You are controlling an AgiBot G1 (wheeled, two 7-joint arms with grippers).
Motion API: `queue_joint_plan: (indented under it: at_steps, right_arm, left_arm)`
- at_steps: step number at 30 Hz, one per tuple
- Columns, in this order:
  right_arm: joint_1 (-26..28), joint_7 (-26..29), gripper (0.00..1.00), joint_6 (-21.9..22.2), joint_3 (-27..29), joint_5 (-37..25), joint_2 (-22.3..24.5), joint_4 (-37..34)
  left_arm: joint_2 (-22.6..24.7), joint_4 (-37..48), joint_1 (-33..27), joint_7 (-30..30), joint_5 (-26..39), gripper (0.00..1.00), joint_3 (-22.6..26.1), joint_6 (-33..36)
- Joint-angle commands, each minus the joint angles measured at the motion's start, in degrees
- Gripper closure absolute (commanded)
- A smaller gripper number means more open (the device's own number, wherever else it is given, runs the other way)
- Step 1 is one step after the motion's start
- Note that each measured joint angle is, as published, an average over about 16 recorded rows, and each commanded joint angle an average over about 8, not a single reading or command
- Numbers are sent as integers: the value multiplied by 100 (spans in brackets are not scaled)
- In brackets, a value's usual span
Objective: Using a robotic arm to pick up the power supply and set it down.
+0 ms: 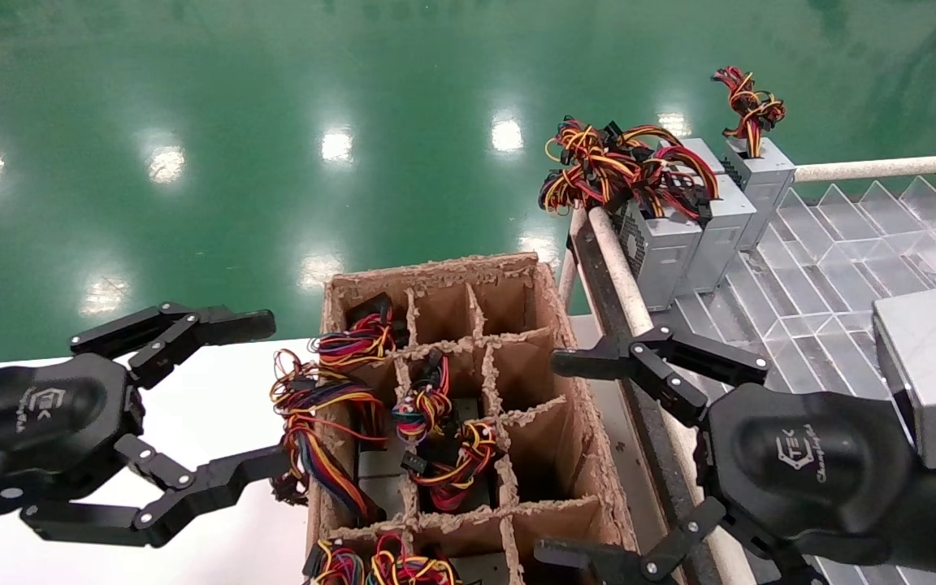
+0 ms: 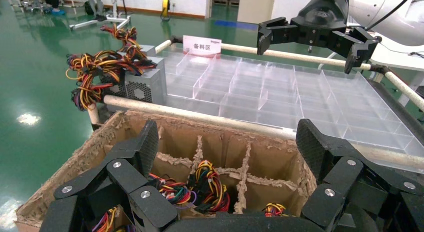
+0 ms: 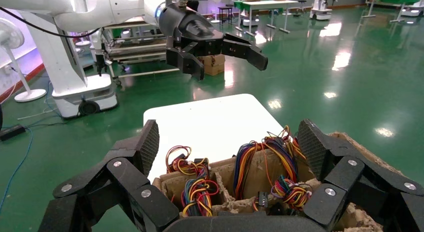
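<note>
Power supplies stand in the cells of a torn cardboard box (image 1: 574, 422), mostly hidden under their wires. One bundle (image 1: 468, 455) is red, yellow, orange and black; its neighbours (image 1: 330, 439) carry blue and purple strands. My right gripper (image 1: 549, 457), on the arm with the silver wrist block (image 1: 931, 366), hangs open at the box's right wall with nothing between its jaws. In its own wrist view this right gripper (image 3: 230, 142) points nearly level, out over the wires (image 3: 280, 157). My left gripper (image 1: 273, 394) is open and empty over the white table (image 1: 216, 406), left of the box.
Three grey power supplies (image 1: 712, 227) with red-yellow wire bundles stand at the far end of a clear divided tray (image 1: 825, 268), behind a padded rail (image 1: 622, 276). A labelled sign (image 2: 201, 45) stands at the tray's edge. Green floor lies beyond.
</note>
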Motion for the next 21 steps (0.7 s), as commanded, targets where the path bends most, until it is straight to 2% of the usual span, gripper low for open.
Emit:
queue_joint_plan:
  at_steps: [1, 14, 21]
  right_arm:
    - [0, 0, 0, 0, 0, 0, 0, 0]
    - [0, 0, 0, 0, 0, 0, 0, 0]
    - [5, -8, 0, 4, 5, -7, 4, 4]
  left_arm:
    - [0, 0, 0, 0, 0, 0, 0, 0]
    - [0, 0, 0, 0, 0, 0, 0, 0]
    - [0, 0, 0, 0, 0, 86, 0, 0]
